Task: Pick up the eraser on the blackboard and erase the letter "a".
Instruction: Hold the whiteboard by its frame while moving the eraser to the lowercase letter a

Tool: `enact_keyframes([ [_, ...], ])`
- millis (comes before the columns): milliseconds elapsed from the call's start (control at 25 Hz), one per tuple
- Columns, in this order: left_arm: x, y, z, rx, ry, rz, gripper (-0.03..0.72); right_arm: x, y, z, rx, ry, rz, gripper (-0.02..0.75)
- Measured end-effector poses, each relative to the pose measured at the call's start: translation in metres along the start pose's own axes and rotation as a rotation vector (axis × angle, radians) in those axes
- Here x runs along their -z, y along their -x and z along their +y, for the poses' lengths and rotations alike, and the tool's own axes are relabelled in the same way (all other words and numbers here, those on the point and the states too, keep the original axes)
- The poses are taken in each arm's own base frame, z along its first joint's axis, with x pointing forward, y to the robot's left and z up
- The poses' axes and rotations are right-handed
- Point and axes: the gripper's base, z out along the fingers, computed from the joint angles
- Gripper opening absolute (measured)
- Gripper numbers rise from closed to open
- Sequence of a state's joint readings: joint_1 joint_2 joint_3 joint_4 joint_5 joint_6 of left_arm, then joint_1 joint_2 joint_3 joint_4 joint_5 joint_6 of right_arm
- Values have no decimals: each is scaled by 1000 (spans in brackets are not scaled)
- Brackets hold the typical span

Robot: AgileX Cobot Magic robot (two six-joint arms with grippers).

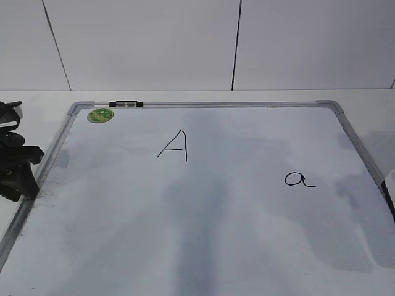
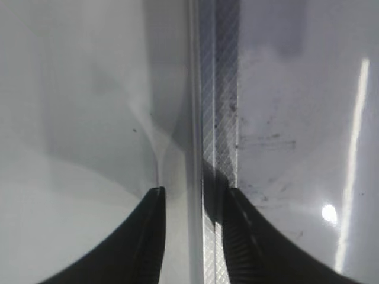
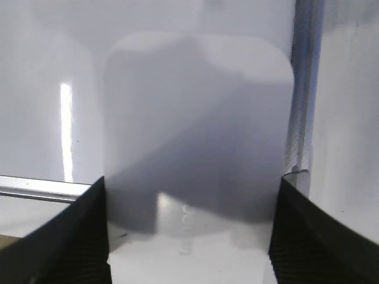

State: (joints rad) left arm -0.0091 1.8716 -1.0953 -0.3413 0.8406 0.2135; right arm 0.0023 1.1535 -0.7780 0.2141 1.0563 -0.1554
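Eraser [image 3: 198, 130], a white rounded plastic block, is held between our right gripper's [image 3: 189, 236] jaws near the blackboard's [image 3: 305, 89] frame corner; we judge it light, rigid, slick: keep pinching its long sides.

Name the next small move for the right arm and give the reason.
Probably carry the held eraser towards the letter "a". In the right wrist view the white block sits gripped between the two fingers, which flank its sides, so it looks held and lifted. The letter "a" is unerased on the blackboard.
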Motion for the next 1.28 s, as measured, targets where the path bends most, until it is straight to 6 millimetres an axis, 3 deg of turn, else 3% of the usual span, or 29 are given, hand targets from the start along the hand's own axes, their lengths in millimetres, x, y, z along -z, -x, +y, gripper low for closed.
enact_keyframes([
  [240,-1,0,0,5,-4,2,232,0,1,0,2,-1,-6,561],
  [480,-1,1,0,7,-9,0,134,0,1,0,2,-1,-6,561],
  [880,-4,0,-11,-63,13,9,50,0,1,0,2,-1,-6,561],
  [1280,-4,0,-12,-62,13,9,45,0,2,1,-10,10,-21,561],
])
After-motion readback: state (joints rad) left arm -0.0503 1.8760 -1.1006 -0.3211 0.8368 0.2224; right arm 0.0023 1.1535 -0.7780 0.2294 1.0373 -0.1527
